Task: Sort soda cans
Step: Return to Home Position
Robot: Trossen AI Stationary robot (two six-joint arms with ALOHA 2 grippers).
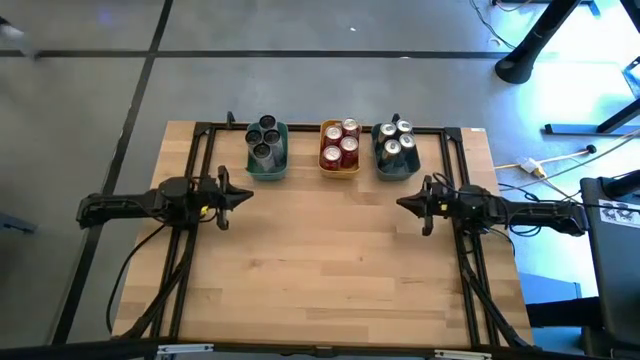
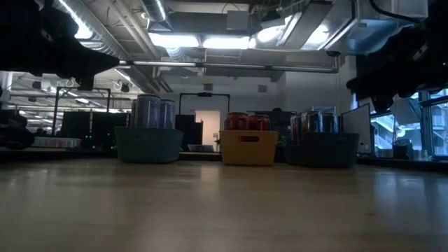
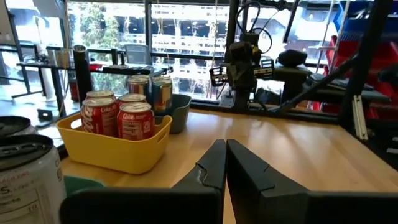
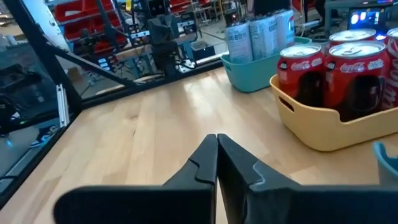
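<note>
High view puts the left hand over the left side of the counter and the right hand over its right side. Their tips are turned toward each other and they are well apart. Each wrist view shows that arm's own two fingers pressed together with nothing between them, so both hands are empty. The bare wood between the hands, and all of the near half of the counter, carries no loose can in any view. Along the far edge three bins stand in a row, just beside one another. The teal bin on the left holds the grey cans. The yellow bin in the middle holds the red cans. The grey bin on the right holds the dark cans. Every can in view stands upright inside a bin, and each bin seems to hold one kind only, though cans at the back of each cluster are partly hidden. By that layout the sorting looks finished, with nothing left to pick up or place. All that seems left is for the two arms to settle at rest at their own sides, clear of the bins.
</note>
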